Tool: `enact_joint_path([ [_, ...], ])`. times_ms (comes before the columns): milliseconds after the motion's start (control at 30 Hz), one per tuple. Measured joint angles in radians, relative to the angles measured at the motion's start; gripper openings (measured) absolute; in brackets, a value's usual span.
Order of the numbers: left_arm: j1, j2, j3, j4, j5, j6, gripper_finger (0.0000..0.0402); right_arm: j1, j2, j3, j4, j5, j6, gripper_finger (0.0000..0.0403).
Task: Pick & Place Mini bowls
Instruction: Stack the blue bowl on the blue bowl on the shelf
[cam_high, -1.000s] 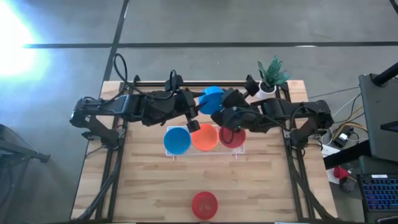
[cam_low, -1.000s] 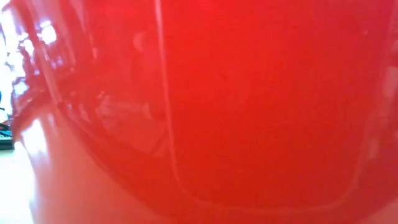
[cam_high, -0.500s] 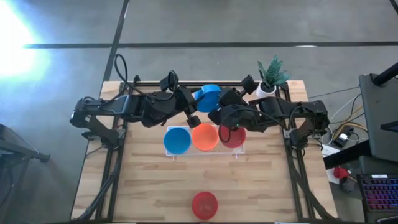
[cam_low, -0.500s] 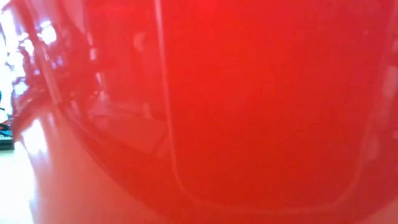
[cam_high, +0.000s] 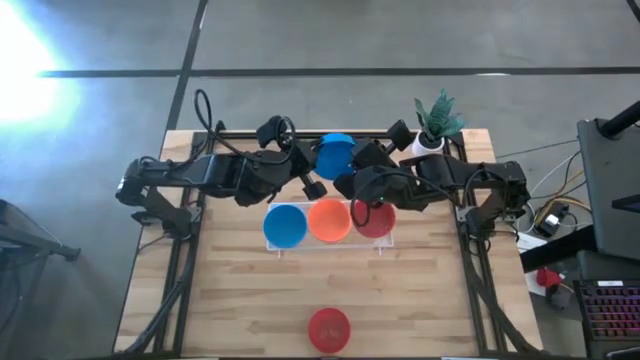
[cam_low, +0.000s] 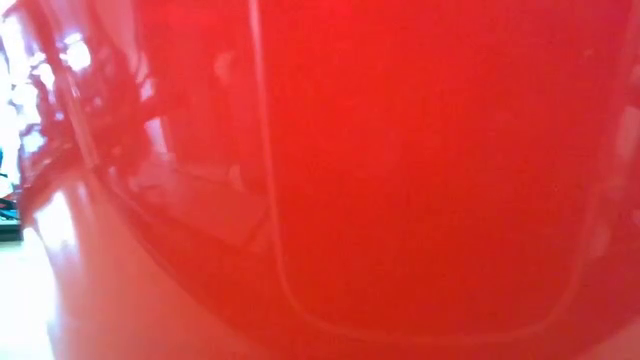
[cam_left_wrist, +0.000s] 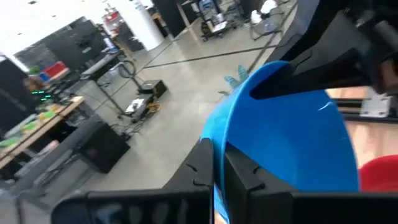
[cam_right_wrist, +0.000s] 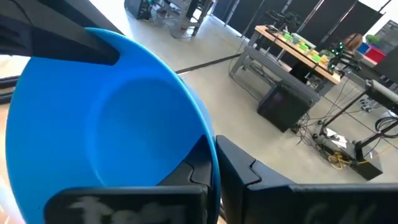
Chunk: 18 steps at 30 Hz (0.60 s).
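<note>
A blue mini bowl hangs tilted above the table's far middle, between my two grippers. My left gripper reaches it from the left and my right gripper from the right, and both are shut on its rim. A white tray in the middle of the table holds a blue bowl, an orange bowl and a red bowl side by side. Another red bowl sits on the table at the near edge and fills the low view. My left gripper pinches the blue bowl's rim with one finger inside the hollow and the other on the outer wall. It comes from the table's left. The bowl is lifted clear and tilted. My right gripper pinches the rim on the opposite side of the same bowl, one finger inside and one outside. It comes from the table's right. The bowl stands tilted in the hold, its hollow toward this wrist.
A small white pot with a green plant stands at the far right corner. The wooden table top shows bare between the tray and the near red bowl. Beyond the table are a concrete floor and workbenches.
The blue bowl, held in the air by my right gripper, has shifted a little toward the table's left and far edge. My left gripper's fingers have drawn away from the orange bowl on the tray, up toward the blue bowl.
</note>
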Motion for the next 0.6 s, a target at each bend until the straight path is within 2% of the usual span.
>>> enact_joint_path([
  [167, 0.001, -0.007, 0.0, -0.005, -0.008, -0.006, 0.0002, 0.001, 0.0, 0.001, 0.015, -0.003, 0.025, 0.0023],
  [400, 0.01, -0.016, 0.002, -0.028, 0.019, -0.024, 0.0, 0.016, 0.0, 0.018, 0.021, -0.042, -0.018, 0.0086],
  [600, 0.054, -0.041, 0.004, -0.094, 0.125, -0.098, 0.0, 0.063, 0.0, 0.044, 0.037, -0.042, -0.113, 0.0141],
])
